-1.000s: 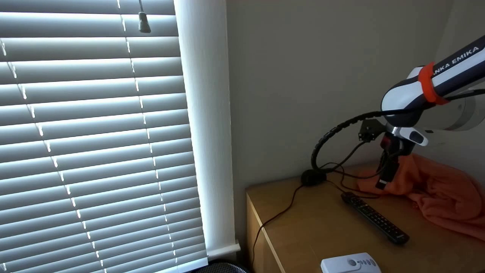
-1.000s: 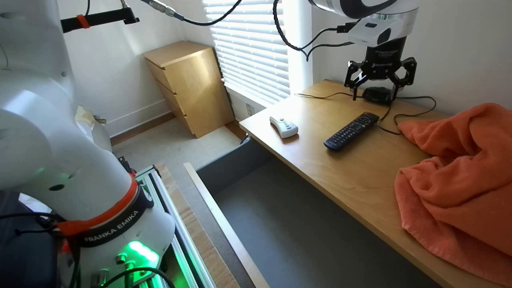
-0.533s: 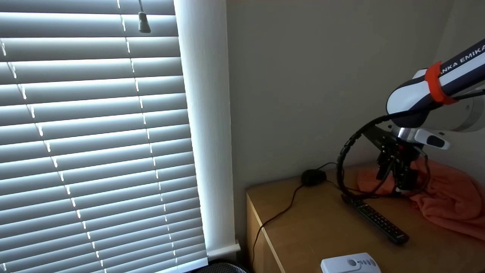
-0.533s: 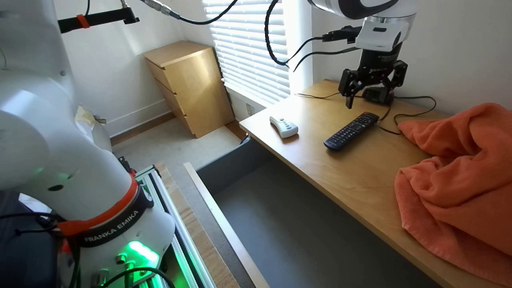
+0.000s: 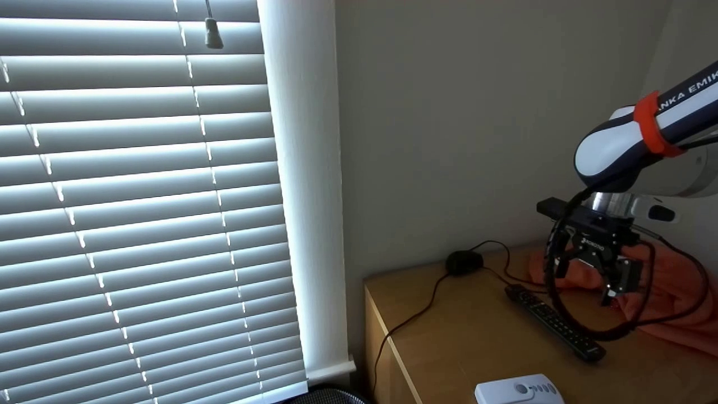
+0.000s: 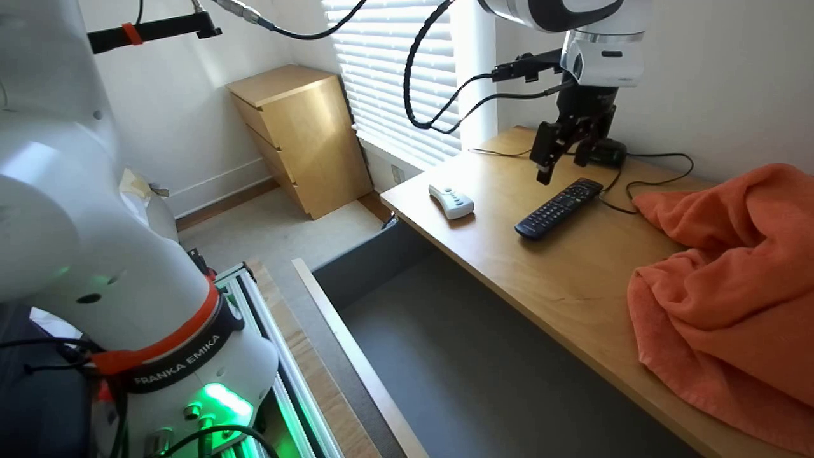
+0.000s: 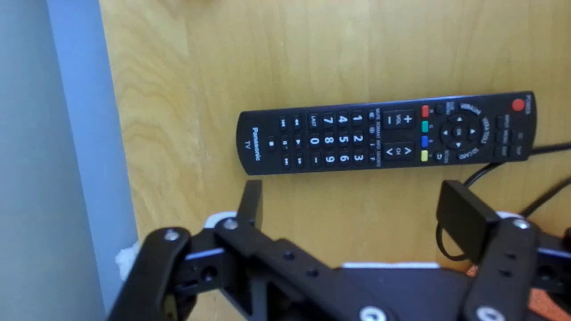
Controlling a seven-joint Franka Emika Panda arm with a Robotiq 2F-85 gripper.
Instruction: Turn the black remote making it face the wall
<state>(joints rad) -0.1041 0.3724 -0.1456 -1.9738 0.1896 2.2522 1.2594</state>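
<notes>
In an exterior view, the big white robot arm (image 6: 127, 242) stands at the far left, with a bright green light (image 6: 227, 399) low down on it. Next comes a small wooden chest (image 6: 311, 140) with drawers, at the back of the room. Then there are white blinds (image 6: 381, 83) with bright light coming in. A white gadget (image 6: 451, 201) with little buttons sits on the wooden top (image 6: 585, 280), near its edge, and a big grey drawer (image 6: 483, 356) is pulled out under that edge.

To the right of the white gadget lies the black remote (image 6: 558, 208). It is flat on the wooden top, buttons up, on a slant. The end with the red power button (image 7: 518, 105) is the one nearer the wall (image 6: 718, 83). The gripper (image 7: 352, 189) hangs over the wooden top, close to the black remote. In the wrist view its two fingers (image 7: 250, 200) are spread wide and hold only air. The gap between them runs the same way as the remote's long side.

Just past the gripper is a small black thing (image 6: 607, 152), close to the wall. Thin black cords (image 6: 661, 154) curl there, and one comes right by the remote's end; I can't tell if they touch. At the far right, a big orange cloth (image 6: 731, 273) lies in a crumpled heap.
</notes>
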